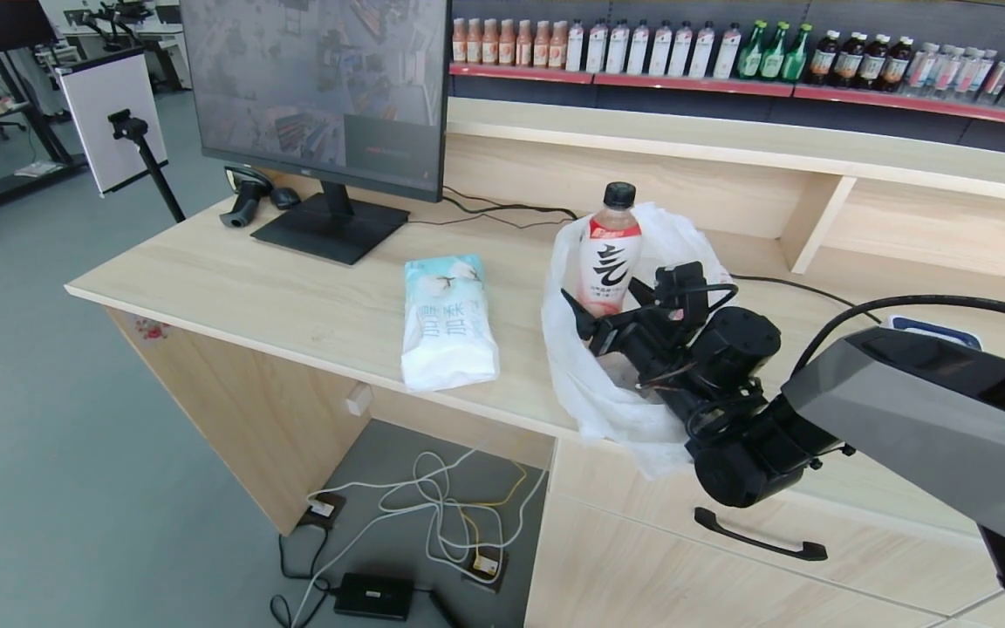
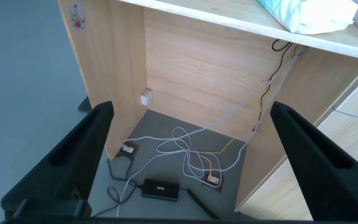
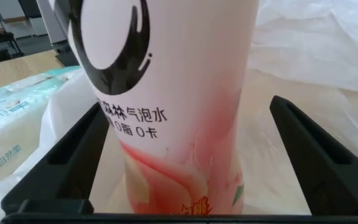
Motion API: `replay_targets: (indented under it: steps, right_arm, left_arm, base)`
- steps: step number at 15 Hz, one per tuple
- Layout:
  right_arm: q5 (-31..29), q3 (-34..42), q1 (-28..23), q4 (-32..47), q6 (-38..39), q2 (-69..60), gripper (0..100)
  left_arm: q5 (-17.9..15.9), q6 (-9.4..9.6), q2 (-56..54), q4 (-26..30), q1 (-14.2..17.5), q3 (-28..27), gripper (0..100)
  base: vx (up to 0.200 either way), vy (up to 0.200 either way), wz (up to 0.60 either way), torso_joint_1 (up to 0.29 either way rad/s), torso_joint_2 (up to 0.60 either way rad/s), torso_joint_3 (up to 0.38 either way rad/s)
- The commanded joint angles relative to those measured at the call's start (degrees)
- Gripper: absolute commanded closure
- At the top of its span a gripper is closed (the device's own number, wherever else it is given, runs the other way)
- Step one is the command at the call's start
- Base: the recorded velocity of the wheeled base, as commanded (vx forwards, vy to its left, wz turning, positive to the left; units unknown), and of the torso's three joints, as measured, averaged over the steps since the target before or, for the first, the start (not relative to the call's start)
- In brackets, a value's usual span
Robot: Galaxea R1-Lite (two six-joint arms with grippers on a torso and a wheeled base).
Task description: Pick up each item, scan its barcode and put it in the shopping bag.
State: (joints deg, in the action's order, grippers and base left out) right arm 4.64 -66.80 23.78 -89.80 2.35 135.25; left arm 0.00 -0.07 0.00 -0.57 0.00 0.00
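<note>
Already upright in white plastic shopping bag [image 1: 590,397]: pink-white drink bottle [image 1: 611,253], right pincer [image 1: 598,301] wide astride, prob. for release; left pincer [image 2: 191,109] wide, idle.

You are working at a shop checkout. Behind the light wooden counter [image 1: 293,305] runs a shelf [image 1: 694,85] with a red edge strip, lined with bottled drinks [image 1: 642,48]. A monitor [image 1: 319,78] and a handheld barcode scanner [image 1: 245,199] stand on the counter. Past its left end lies an open grey-floored room with a tripod [image 1: 149,166] and a white board [image 1: 110,118].
</note>
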Motion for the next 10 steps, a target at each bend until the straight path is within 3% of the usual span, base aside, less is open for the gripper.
replay_targets:
  steps: [1,10]
  right_arm:
    - [0.01,0.8,-0.05,-0.2,0.02,-1.31,0]
    - [0.01,5.37,-0.23,-0.2,-1.21,-9.75,0]
  left_arm:
    - [0.0,-0.01,0.0,-0.04,0.0,0.0,0]
    - [0.09,-0.19,0.0,0.22,0.0,0.0,0]
  base:
    - [0.0,0.0,0.0,0.0,0.0,0.0]
    - [0.0,0.0,0.0,0.0,0.0,0.0]
